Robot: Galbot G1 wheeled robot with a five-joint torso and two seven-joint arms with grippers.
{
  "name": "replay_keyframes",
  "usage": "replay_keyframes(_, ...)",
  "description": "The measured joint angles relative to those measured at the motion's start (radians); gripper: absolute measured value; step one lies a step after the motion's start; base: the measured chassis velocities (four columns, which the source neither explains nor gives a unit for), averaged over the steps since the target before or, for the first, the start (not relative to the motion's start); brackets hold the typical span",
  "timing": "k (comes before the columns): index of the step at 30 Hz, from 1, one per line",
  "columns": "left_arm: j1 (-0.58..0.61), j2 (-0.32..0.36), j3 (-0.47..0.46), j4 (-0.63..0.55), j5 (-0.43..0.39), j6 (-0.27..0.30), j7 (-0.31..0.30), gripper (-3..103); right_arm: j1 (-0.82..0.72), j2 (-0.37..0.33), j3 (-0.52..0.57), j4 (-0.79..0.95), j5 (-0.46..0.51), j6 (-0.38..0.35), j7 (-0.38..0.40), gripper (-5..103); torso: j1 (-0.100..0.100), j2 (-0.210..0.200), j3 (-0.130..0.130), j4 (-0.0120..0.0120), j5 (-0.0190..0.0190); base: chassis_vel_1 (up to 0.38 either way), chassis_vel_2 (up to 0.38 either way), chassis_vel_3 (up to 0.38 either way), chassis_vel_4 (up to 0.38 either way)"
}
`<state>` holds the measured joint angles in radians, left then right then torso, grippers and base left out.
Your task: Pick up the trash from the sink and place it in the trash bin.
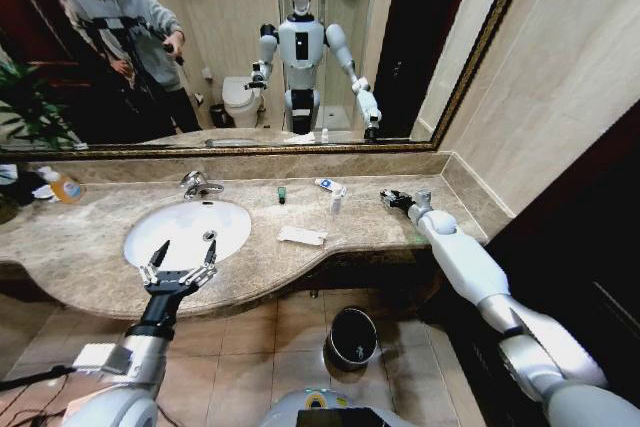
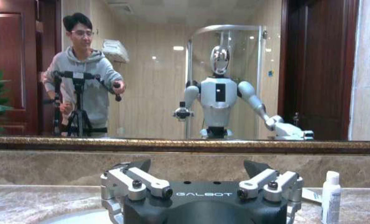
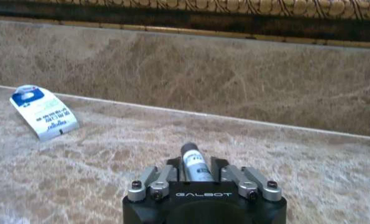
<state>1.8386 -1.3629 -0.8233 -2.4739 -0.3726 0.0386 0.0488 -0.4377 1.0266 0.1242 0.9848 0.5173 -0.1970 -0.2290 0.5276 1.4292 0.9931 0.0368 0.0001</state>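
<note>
Small tube [image 3: 193, 164] in right hand [image 3: 194, 164] above countertop [image 3: 110, 158].

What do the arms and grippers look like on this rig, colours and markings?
Both arms have glossy white-grey shells with black joint sections. The left gripper is a black block with silver metal finger linkages, black pointed fingertips and white GALBOT lettering on its face. The right gripper has the same black body, silver bolted linkages and GALBOT mark. A thin black cable trails near the left forearm.

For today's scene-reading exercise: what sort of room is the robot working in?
A bathroom, likely a hotel's: a white oval sink with a chrome faucet set in a marble countertop, below a wide mirror reflecting a toilet.
</note>
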Motion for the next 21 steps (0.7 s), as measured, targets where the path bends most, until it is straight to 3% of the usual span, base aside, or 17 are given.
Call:
replay_keyframes(3,0.0,0.0,0.0,0.0,0.0,0.0,0.0,100,-0.011,-0.007,0.008,0.011,0.003,0.002,-0.004,18,0.0,0.0,0.0,0.0,-0.0002,0.0,0.0,0.0,0.0)
replay_keyframes(5,0.0,0.0,0.0,0.0,0.0,0.0,0.0,100,-0.016,-0.008,0.011,0.016,0.003,0.005,-0.005,18,0.0,0.0,0.0,0.0,-0.0001,0.0,0.0,0.0,0.0)
replay_keyframes(11,0.0,0.0,0.0,0.0,0.0,0.0,0.0,100,-0.053,-0.017,0.035,0.074,0.004,0.007,-0.003,3,0.0,0.0,0.0,0.0,0.0003,0.0,0.0,0.0,0.0)
replay_keyframes(21,0.0,0.0,0.0,0.0,0.0,0.0,0.0,100,-0.191,-0.079,0.156,0.328,0.019,-0.022,0.02,3,0.0,0.0,0.0,0.0,-0.0005,0.0,0.0,0.0,0.0)
